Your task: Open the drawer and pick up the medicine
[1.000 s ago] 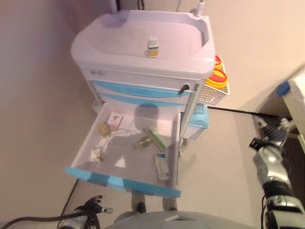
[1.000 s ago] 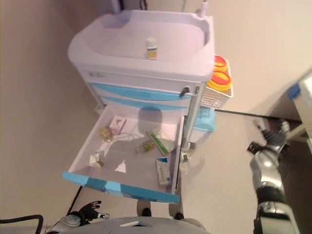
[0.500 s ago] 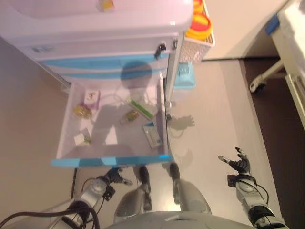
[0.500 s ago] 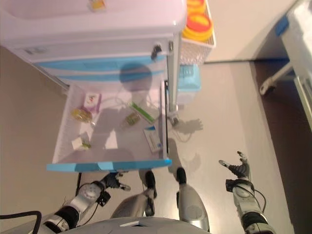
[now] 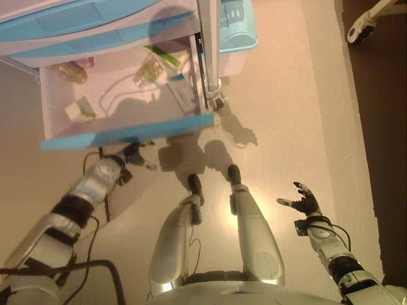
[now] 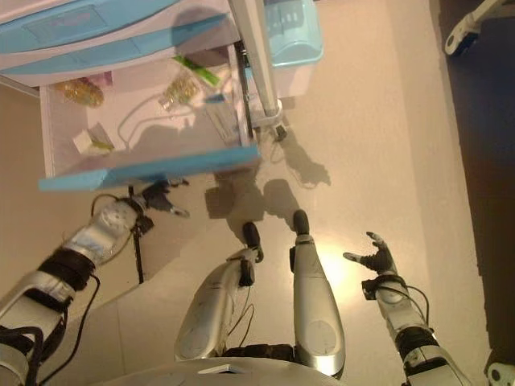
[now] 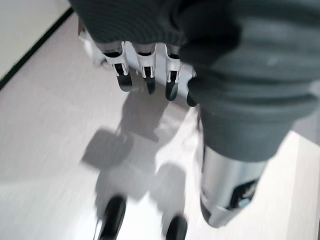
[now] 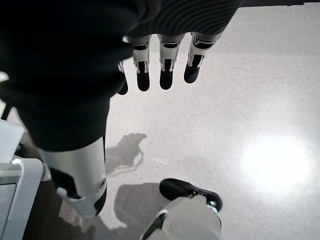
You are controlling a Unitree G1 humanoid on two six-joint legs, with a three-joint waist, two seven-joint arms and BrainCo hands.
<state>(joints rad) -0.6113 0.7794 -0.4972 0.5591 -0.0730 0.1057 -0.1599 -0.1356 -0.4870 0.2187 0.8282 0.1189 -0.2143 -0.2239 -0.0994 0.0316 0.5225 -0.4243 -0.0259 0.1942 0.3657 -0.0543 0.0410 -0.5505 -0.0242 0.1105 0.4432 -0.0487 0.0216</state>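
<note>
The cart's bottom drawer [image 5: 127,134] stands pulled out, its blue front facing me. Inside lie a green-and-white box [image 5: 160,56], a white-and-blue box [image 5: 181,94], a yellow blister pack [image 5: 70,73], a small white box [image 5: 79,110] and a clear sachet [image 5: 147,71]. My left hand [image 5: 130,155] hangs open just below the drawer front, holding nothing. Off to the right, low over the floor, my right hand [image 5: 304,203] is open too, fingers spread and empty. Both wrist views show straight fingers [image 7: 145,75] over bare floor [image 8: 260,100].
Two closed blue drawers [image 5: 76,25] sit above the open one. A light blue bin [image 5: 236,25] hangs on the cart's right side beside a metal post [image 5: 208,44]. A bed's caster wheel [image 5: 357,32] stands on dark flooring at the far right.
The camera has tilted down, so the cart slid up out of view. My right hand has dropped from chest height to beside my leg; my left hand has moved to just below the drawer front.
</note>
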